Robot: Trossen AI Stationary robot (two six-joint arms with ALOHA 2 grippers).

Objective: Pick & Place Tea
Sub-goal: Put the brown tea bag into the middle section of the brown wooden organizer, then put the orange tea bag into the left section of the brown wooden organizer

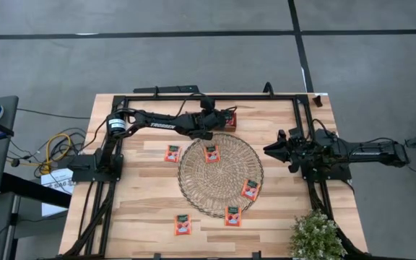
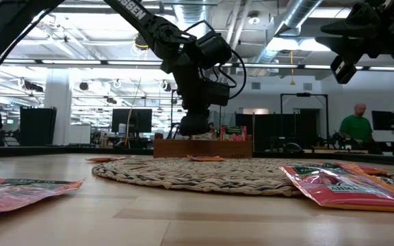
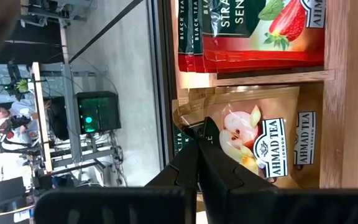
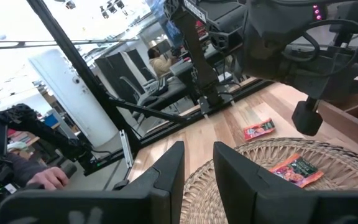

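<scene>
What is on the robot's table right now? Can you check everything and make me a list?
Surface: pale wooden plank table, bare between items.
Job's things: five red-orange square tea packets lie loose, three on the round woven straw mat, two off it; more stand in the small brown wooden compartment tray.
Clutter: green leafy plant at one corner.
Grippers: left gripper shut on a beige tea packet at the tray; right gripper partly open, holding nothing, beside the mat.
Cables: yellow and black cables off the table's left edge.
Surroundings: grey floor, office room, people far behind.
</scene>
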